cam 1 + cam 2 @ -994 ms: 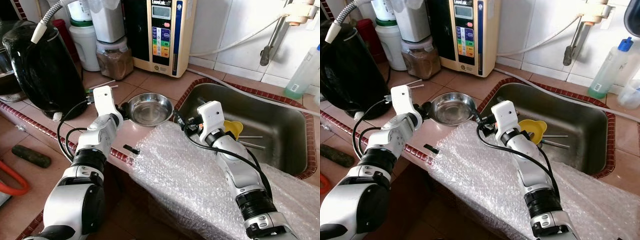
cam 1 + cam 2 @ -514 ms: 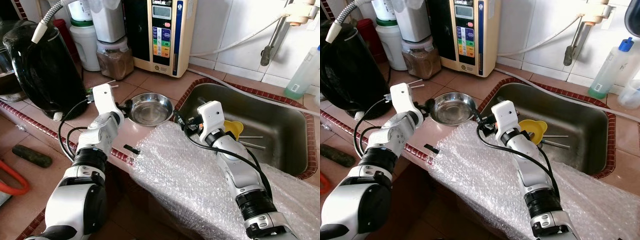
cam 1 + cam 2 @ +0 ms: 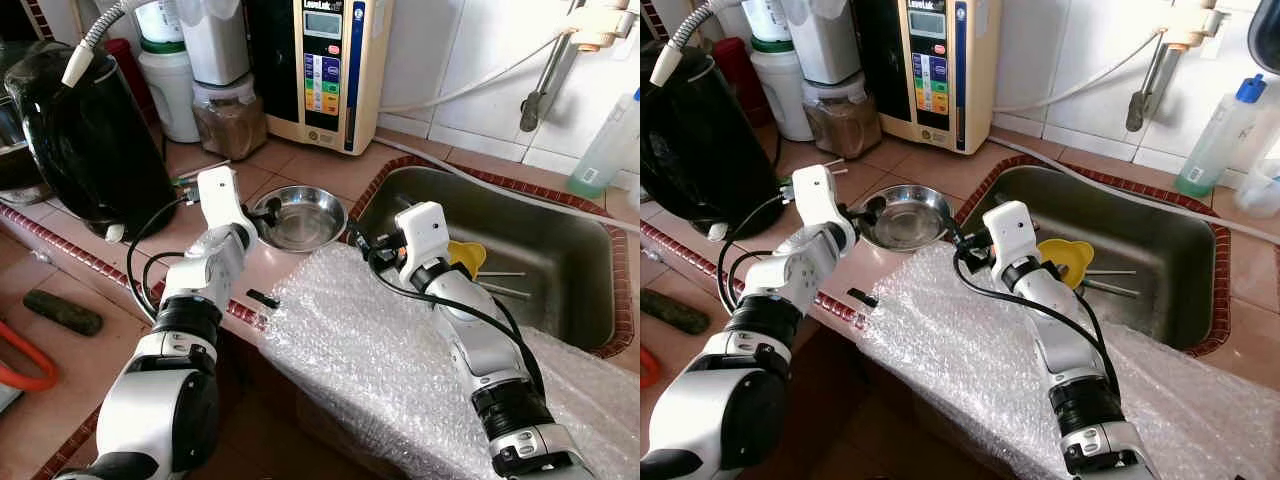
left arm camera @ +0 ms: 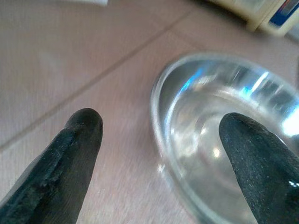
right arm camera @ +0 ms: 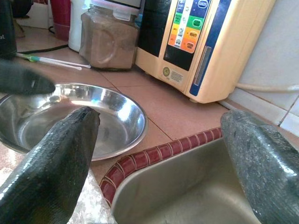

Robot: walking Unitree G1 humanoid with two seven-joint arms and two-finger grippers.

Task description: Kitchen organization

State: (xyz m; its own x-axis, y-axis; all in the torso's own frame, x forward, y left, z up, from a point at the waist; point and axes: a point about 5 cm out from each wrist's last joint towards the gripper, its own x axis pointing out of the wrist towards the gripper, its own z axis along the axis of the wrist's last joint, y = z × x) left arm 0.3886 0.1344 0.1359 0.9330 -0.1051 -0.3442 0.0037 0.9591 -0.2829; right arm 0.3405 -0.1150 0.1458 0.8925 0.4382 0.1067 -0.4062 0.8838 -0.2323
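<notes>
Head views: the bowl [image 3: 300, 217] sits upright on the tabletop [image 3: 300, 165], just beside the sink [image 3: 540, 250] and touching the edge of the bubble wrap [image 3: 400, 350]. It is shallow, round, polished steel and looks empty. The left tool [image 3: 262, 210] is at its near-left rim, and the right tool [image 3: 362, 238] hovers near its right side, at the sink corner.

Left wrist view: the left tool [image 4: 159, 154] is spread, one finger outside the rim on the tabletop side and one over the bowl's inside, straddling the wall without yet pinching it. The thin rolled rim is the place to grip. I judge the bowl light, rigid and slick, likely to skate on the tiles or pivot in a one-sided pinch.

Right wrist view: the right tool [image 5: 159, 158] is wide apart and holds nothing. The bowl lies ahead of it, with the water unit [image 5: 201, 42] and a jar [image 5: 110, 35] behind.
</notes>
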